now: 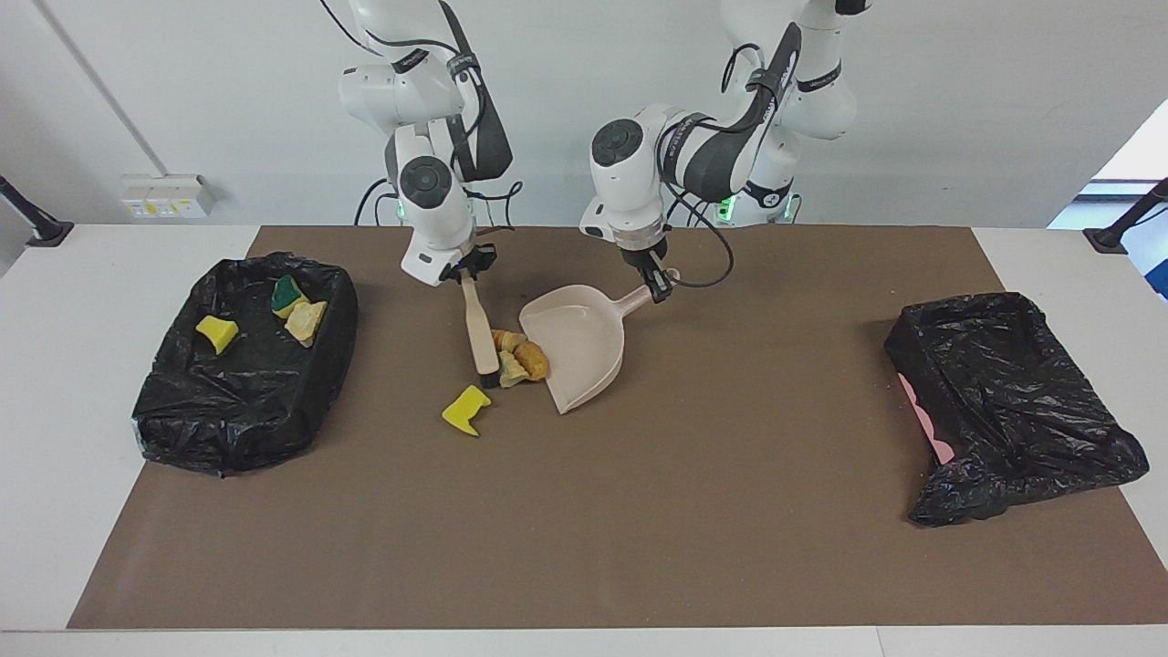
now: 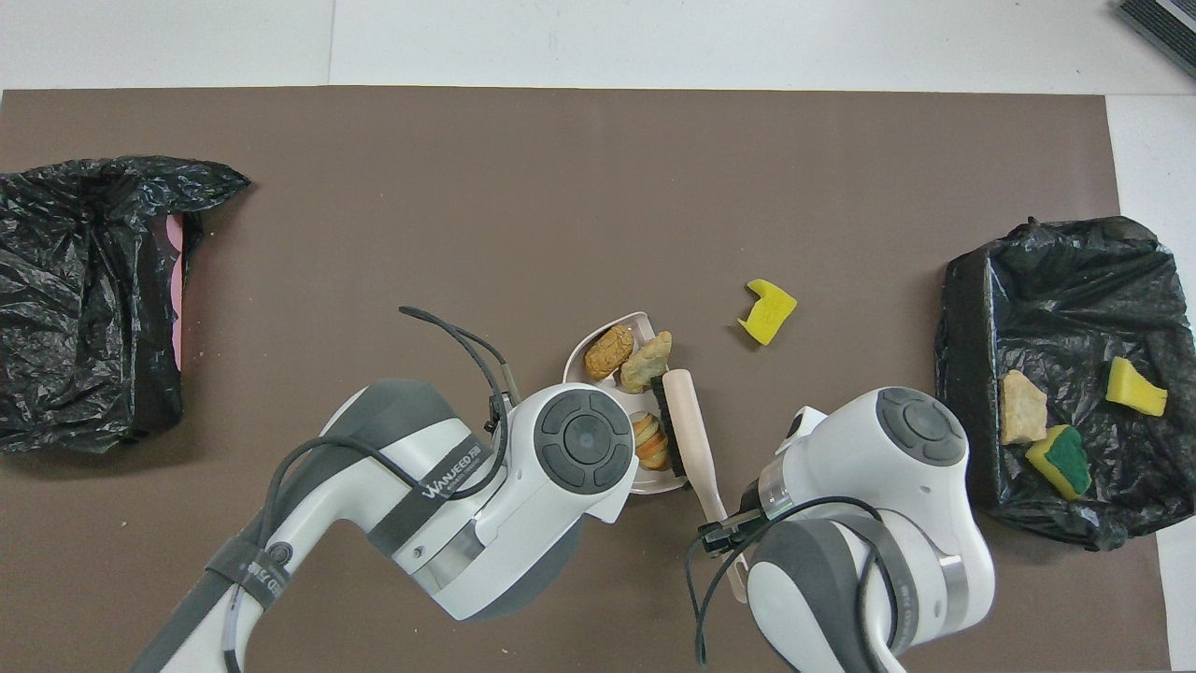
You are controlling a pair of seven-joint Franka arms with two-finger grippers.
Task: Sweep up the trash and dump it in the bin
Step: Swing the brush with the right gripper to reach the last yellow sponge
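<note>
Here, in the facing view, we see the right tool (image 1: 465, 272) clamped on the handle of the beige hand brush (image 1: 480, 328), whose dark bristle end rests on the brown mat (image 1: 639, 511) covering the desk (image 1: 55, 365). The left tool (image 1: 659, 290) is clamped on the handle of the beige dustpan (image 1: 584, 347), which sits tilted with its open mouth toward the brush. Three tan to orange-brown lumps (image 1: 522, 358) lie between the brush head and the dustpan's mouth, touching both. One yellow sponge piece (image 1: 466, 409) lies alone on the mat, farther from the robots than the brush head and apart from it. At the right arm's end of the desk we find a bin lined with a black bag (image 1: 242, 420) holding three more scraps (image 1: 299, 308): a yellow piece, a green-backed piece and a tan lump. A second black-bagged bin (image 1: 1013, 411) stands at the left arm's end.

In the overhead view, we see the lumps (image 2: 628, 360) lying on the dustpan (image 2: 598, 341) at its mouth, with the brush (image 2: 687, 421) pressed against them. The lone yellow sponge piece (image 2: 767, 310) sits on the mat toward the right arm's end. The bin there (image 2: 1056, 280) shows its three scraps (image 2: 1056, 425); the other bin (image 2: 84, 308) lies at the left arm's end. Only the left tool is hidden beneath its wrist here.
</note>
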